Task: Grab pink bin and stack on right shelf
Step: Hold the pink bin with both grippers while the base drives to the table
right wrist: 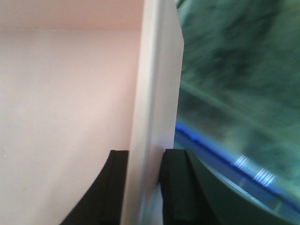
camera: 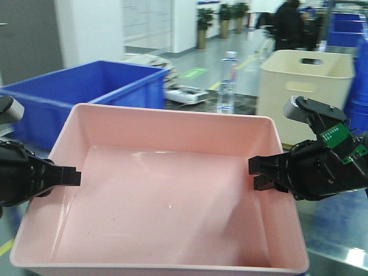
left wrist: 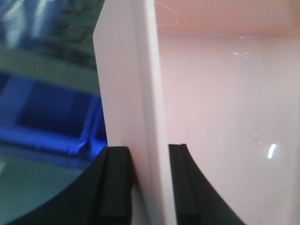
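Observation:
The pink bin [camera: 167, 201] fills the lower front view, empty and held up between my two grippers. My left gripper [camera: 73, 177] is shut on its left wall. In the left wrist view the gripper [left wrist: 149, 150] straddles the rim of the bin [left wrist: 225, 93], one finger outside and one inside. My right gripper [camera: 256, 173] is shut on the right wall. The right wrist view shows that gripper [right wrist: 143, 154] pinching the wall of the bin [right wrist: 65, 93]. A strip of the glossy dark right shelf [camera: 339, 241] shows below my right gripper.
A big blue crate [camera: 86, 86] stands behind the bin on the left. A taller cream tub [camera: 305, 80] stands at the back right. Between them are a water bottle [camera: 228, 80] and a white device [camera: 187, 95]. More blue crates [camera: 348, 29] are stacked far right.

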Robot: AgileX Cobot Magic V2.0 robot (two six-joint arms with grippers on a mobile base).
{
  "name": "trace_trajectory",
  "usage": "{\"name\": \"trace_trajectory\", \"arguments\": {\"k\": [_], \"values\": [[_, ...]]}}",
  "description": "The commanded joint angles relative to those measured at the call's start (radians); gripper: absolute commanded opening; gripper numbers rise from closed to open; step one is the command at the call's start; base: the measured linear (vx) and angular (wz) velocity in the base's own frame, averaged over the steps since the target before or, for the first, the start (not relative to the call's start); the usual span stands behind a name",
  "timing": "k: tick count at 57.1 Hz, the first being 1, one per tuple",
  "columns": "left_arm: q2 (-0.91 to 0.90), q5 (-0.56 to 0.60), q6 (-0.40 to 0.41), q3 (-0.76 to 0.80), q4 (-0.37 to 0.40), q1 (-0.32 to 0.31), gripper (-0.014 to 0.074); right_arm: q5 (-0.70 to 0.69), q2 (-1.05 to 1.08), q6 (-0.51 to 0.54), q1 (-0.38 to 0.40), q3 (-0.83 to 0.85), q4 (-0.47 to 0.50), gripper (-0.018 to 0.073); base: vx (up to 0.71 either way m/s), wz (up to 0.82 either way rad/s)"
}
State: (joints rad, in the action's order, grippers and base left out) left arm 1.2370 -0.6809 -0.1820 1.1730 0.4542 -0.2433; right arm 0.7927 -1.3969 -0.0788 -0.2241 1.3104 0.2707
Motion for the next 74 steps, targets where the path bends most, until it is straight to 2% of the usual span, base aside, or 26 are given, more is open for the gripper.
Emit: {"name": "trace_trajectory", "arguments": {"k": [1, 42, 74], "values": [[-0.041, 0.075, 0.001, 0.037, 0.055, -0.001, -0.0002, -0.087, 0.030, -0.010, 0.016, 0.030, -0.034, -0.0008, 0.36, -0.73], [-0.041, 0.076, 0.001, 0.037, 0.055, -0.001, -0.0002, -0.089, 0.030, -0.010, 0.016, 0.030, -0.034, -0.0008, 0.29, -0.51], [-0.040, 0.076, 0.001, 0.037, 0.055, -0.001, -0.0002, -0.093, 0.030, -0.010, 0.016, 0.030, -0.034, -0.0008, 0.11, -0.19]]}}
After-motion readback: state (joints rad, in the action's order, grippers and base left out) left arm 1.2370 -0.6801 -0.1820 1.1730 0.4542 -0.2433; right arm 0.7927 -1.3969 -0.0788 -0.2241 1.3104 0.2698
